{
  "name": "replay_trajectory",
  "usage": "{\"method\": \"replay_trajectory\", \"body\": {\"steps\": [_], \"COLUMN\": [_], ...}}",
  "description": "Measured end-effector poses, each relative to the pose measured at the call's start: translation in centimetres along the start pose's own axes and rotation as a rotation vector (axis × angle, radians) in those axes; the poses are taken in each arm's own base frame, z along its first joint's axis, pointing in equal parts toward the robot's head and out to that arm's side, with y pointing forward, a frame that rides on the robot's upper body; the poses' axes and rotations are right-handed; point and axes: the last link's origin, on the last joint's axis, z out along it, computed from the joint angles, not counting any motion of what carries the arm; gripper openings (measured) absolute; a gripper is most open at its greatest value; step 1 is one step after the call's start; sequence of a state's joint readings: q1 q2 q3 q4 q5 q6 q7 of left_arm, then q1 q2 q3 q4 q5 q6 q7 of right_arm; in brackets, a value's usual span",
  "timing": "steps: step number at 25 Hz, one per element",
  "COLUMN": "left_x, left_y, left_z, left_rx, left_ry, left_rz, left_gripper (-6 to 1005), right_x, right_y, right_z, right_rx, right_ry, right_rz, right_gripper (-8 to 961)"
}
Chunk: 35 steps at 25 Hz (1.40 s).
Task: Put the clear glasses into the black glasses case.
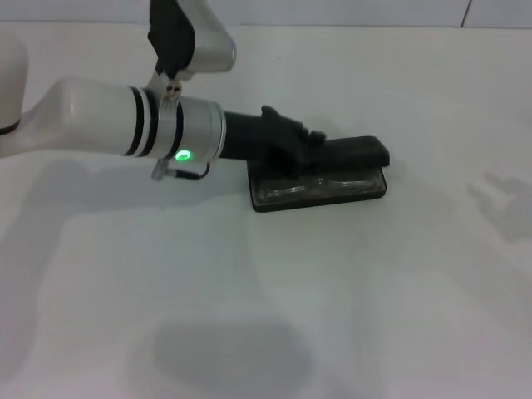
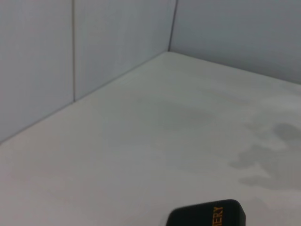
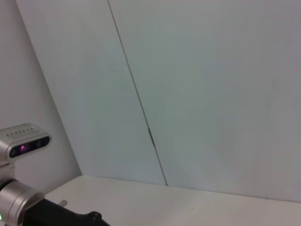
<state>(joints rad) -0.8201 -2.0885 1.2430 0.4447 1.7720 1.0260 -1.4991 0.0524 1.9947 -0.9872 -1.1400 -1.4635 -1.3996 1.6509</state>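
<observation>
Glasses trouble looms: clear glasses [image 1: 320, 186] lie inside the open black glasses case [image 1: 274, 202], left gripper [image 1: 306, 143] hovering at its raised lid, grip unreadable. A careless push could pinch an arm or skid the case.

The tool [image 1: 312, 140] is over the open case's [image 1: 366, 193] left end; the glasses [image 1: 320, 184] lie inside, right of it, on the bench [image 1: 374, 299].

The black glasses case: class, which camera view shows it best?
The head view: the whole open black glasses case lies on the table, the left pincer over it. The left wrist view catches only a lid corner with orange lettering. The right wrist view shows none of it.
</observation>
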Motion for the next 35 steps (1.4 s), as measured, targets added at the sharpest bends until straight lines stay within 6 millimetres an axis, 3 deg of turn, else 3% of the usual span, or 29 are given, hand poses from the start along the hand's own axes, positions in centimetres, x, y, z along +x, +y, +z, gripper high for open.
{"method": "replay_trajectory", "body": {"steps": [6, 10, 15, 19, 23, 25, 30, 35], "left_x": [-1.0, 0.2, 2.6, 3.6, 3.4, 3.1, 1.3, 0.8], "left_y": [1.1, 2.3, 5.0, 7.0, 7.6, 7.5, 6.5, 6.2], "left_z": [0.2, -0.4, -4.0, -9.1, -13.5, -14.2, -15.7, -17.4], "left_rx": [-0.046, -0.128, -0.245, -0.363, -0.432, -0.429, -0.41, -0.419], "left_ry": [-0.046, -0.005, 0.162, 0.272, 0.383, 0.388, 0.304, 0.377], "left_rz": [0.035, 0.082, 0.105, 0.105, 0.115, 0.112, 0.063, 0.025], "left_gripper": [254, 255, 257, 258, 349, 395, 501, 524], "right_x": [0.1, 0.4, 0.8, 0.7, 0.4, 0.2, -0.2, -0.8], "right_y": [0.2, 0.5, 1.1, 2.3, 3.8, 4.7, 7.1, 8.3], "right_z": [0.0, -0.2, 0.0, 1.0, 2.4, 3.5, 6.2, 7.4], "right_rx": [-0.011, -0.026, -0.088, -0.203, -0.316, -0.38, -0.518, -0.586], "right_ry": [0.002, 0.004, 0.041, 0.069, 0.077, 0.086, 0.097, 0.087], "right_rz": [0.002, 0.01, 0.01, -0.033, -0.061, -0.079, -0.121, -0.14], "right_gripper": [332, 333, 334, 335, 336, 337, 511, 619]}}
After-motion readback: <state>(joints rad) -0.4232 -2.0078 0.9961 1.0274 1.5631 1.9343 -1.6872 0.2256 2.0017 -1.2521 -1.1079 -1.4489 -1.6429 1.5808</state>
